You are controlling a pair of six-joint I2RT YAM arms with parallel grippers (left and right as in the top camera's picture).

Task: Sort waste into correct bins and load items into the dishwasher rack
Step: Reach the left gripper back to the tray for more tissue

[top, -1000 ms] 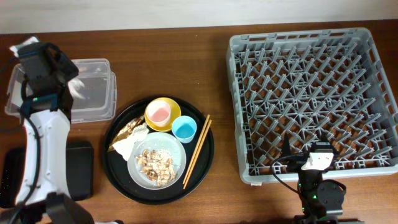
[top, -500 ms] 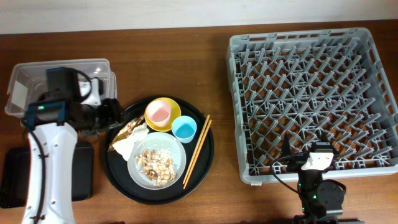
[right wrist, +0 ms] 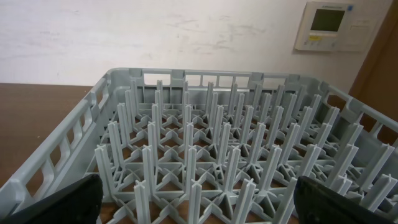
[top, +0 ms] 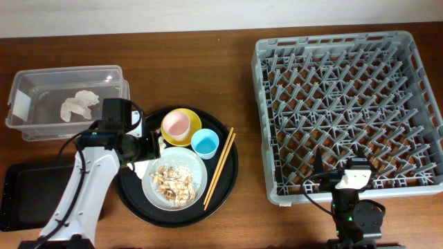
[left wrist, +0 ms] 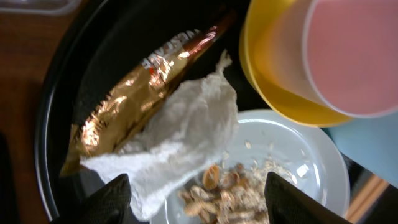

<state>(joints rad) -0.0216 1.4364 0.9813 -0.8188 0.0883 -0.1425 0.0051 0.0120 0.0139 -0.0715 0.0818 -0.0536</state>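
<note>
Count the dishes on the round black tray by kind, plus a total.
Yellow bowl: 1
Cups: 2, pink cup and light-blue cup
Plate: 1
Chopsticks: 2
Total: 6

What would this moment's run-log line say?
left gripper: open above napkin | right gripper: open, facing rack | clear tub: holds white wad

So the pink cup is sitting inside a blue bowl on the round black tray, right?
No, the bowl is yellow. The pink cup sits inside a yellow bowl on the round black tray, as the overhead view shows. The blue thing beside it is a small light-blue cup.
</note>
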